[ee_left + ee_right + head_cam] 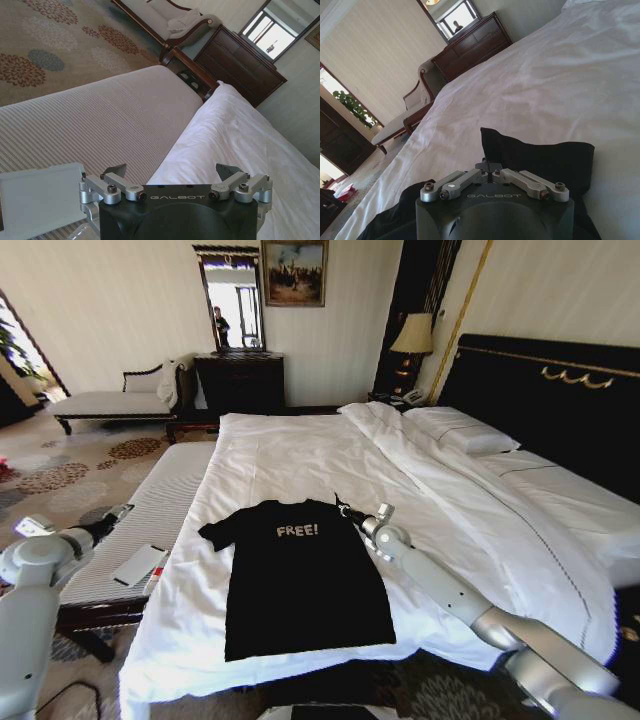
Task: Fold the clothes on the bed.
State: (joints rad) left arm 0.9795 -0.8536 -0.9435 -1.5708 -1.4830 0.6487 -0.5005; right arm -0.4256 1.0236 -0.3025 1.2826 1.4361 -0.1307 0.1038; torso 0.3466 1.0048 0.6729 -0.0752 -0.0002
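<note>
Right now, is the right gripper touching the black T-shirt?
Touching. In the right wrist view the right gripper has its fingers closed on a raised fold of the black T-shirt.

The head view looks forward and down over the bed from its side. Both wrist views sit low and close, sharing its white sheet and the far dresser.

A long bench with striped grey upholstery stands beside the bedding, a flat white tablet-like slab lying on it. Against the far wall stand a dark wooden dresser, a white-cushioned dark-framed chaise and a cream-shaded table lamp.
</note>
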